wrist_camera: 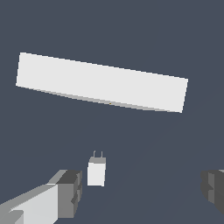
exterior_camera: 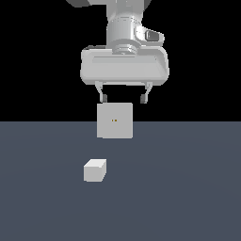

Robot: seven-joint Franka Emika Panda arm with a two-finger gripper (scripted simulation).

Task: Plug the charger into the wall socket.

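The grey metal pincer (exterior_camera: 123, 98) hangs wide apart and empty. The small white cube charger (exterior_camera: 94, 170) sits on the dark grey counter (exterior_camera: 188, 197), just before the flat white square wall socket (exterior_camera: 114, 120), waiting for a grab.

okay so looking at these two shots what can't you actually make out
- Wall socket holes: exterior view shows only two tiny orange dots; wrist view shows just its top edge.
- Charger prongs: faint and tiny in the wrist view, hidden in the exterior view.
- Pincer: fingers cropped by wrist view edges; arm cut off at the exterior view's top.
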